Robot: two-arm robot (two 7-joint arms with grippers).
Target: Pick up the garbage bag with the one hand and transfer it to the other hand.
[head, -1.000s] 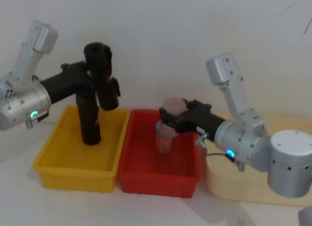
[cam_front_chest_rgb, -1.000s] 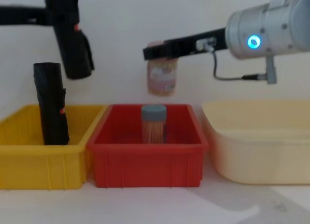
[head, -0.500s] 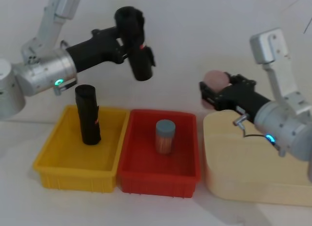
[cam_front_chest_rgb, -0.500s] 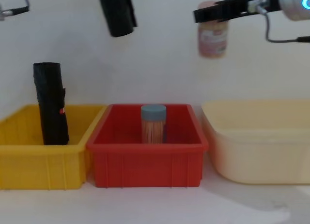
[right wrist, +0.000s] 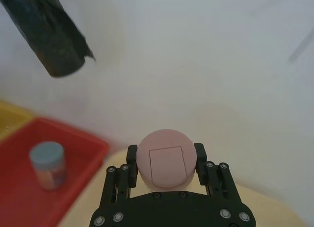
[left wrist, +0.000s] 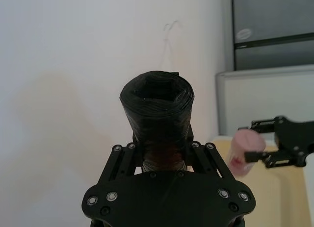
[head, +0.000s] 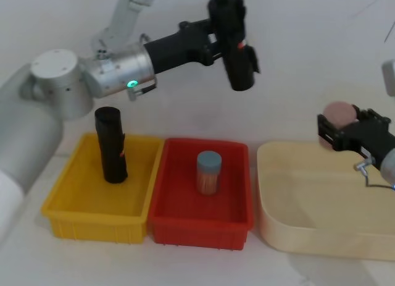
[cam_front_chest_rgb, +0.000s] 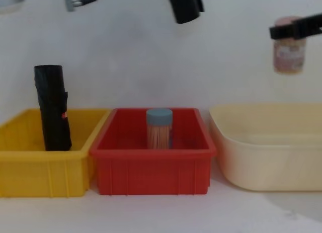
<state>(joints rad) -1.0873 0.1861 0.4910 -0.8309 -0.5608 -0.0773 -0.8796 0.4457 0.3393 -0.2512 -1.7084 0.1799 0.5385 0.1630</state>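
1. Head: my left gripper [head: 221, 42] is clamped on the crinkled black garbage bag [head: 239, 70], high above the red bin [head: 185, 230]. The right gripper [head: 333, 130] pinches a pink-lidded jar [head: 339, 113] over the cream tub [head: 308, 243].
2. Left wrist: the roll's hollow end juts past the fingers [left wrist: 121, 161].
3. Right wrist: the round pink lid sits squeezed tight.
4. Chest: another black roll [cam_front_chest_rgb: 52, 107] stands in the yellow bin [cam_front_chest_rgb: 30, 172].
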